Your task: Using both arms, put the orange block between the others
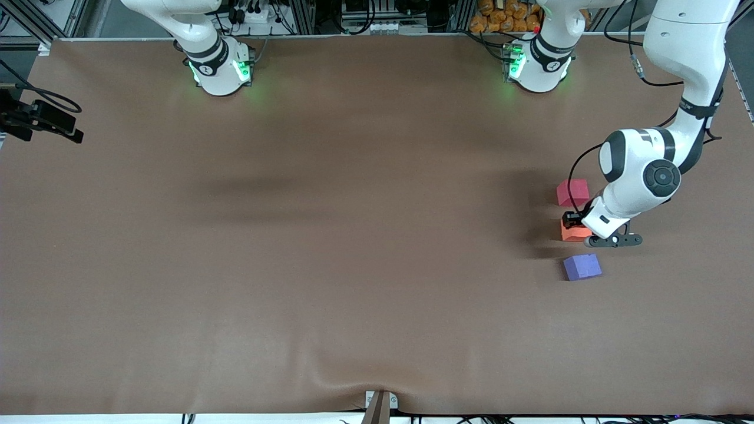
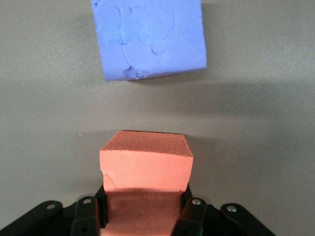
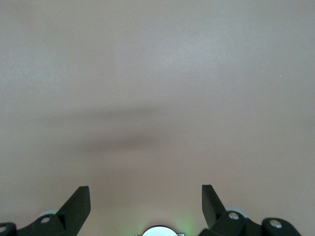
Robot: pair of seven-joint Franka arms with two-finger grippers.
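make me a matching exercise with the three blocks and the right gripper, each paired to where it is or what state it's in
Things:
1. orange block
2. red-pink block
3. purple-blue block
4. right gripper

Places or states:
A. nearest the front camera of the three blocks
B. open, over bare table
C. clamped in the left gripper, in line between the other two
D. farthest from the front camera of the three blocks

Pairs: 1-C, 2-D, 3-A, 4-B

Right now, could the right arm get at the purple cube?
Probably not easily. The purple cube lies at the left arm's end of the table, and the left gripper, shut on the orange block, sits right beside it. The right gripper hangs open over bare table, waiting.
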